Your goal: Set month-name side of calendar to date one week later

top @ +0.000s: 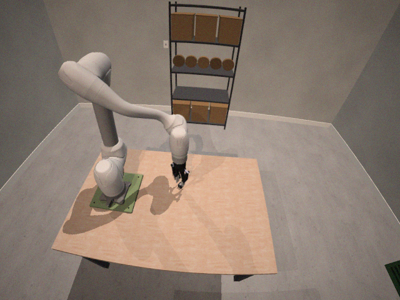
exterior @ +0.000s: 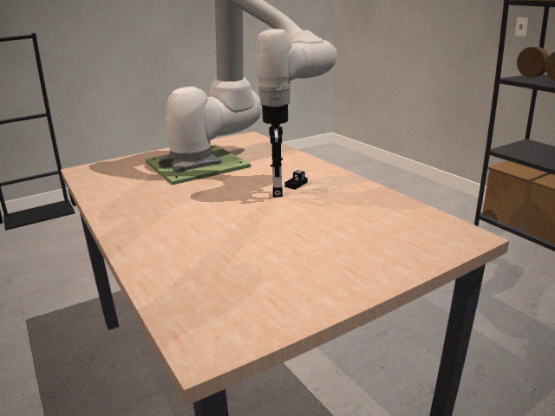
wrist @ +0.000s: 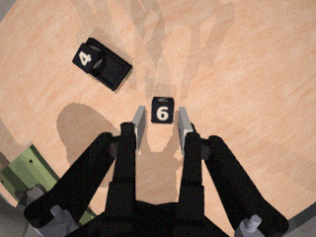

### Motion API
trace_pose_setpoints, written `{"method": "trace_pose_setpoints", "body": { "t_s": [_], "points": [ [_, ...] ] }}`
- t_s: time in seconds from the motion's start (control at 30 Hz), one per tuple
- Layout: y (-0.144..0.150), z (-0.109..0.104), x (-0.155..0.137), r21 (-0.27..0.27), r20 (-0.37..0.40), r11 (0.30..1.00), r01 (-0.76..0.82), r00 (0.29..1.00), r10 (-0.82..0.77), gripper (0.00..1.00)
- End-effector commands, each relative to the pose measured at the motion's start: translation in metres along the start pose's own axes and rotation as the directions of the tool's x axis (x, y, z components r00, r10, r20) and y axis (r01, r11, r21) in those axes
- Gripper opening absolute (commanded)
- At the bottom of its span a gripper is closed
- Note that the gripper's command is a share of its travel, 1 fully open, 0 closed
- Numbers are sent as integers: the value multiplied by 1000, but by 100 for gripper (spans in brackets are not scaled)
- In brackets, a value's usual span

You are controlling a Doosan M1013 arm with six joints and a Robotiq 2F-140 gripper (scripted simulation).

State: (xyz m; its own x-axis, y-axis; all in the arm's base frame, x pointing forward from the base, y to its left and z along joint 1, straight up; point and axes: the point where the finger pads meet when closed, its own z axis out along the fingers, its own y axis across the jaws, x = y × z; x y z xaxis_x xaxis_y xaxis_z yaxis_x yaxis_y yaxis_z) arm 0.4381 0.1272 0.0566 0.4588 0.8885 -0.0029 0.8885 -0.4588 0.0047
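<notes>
A small black cube with a white 6 on top lies on the wooden table; it also shows in the exterior view. My gripper points straight down over it. The fingers are partly open, one on each side of the cube, with a gap on both sides. A black tray lies to the left of the cube. It holds the other cube, which shows a 4 on top and a 5 on its side. The tray's second place is empty. In the top view the gripper hides the tray.
The arm's green base plate is on the table behind the gripper. A shelf with boxes and round things stands behind the table. A black rack stands off the table's left.
</notes>
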Motion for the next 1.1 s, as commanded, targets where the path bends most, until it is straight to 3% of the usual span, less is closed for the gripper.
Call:
{"method": "trace_pose_setpoints", "body": {
  "t_s": [0.0, 0.63, 1.07],
  "points": [
    [0, 0, 0, 0, 0, 1000, 0, 1000, 0, 35],
    [0, 1, 0, 0, 0, 1000, 0, 1000, 0, 35],
    [0, 16, 0, 0, 0, 1000, 0, 1000, 0, 35]
  ]
}}
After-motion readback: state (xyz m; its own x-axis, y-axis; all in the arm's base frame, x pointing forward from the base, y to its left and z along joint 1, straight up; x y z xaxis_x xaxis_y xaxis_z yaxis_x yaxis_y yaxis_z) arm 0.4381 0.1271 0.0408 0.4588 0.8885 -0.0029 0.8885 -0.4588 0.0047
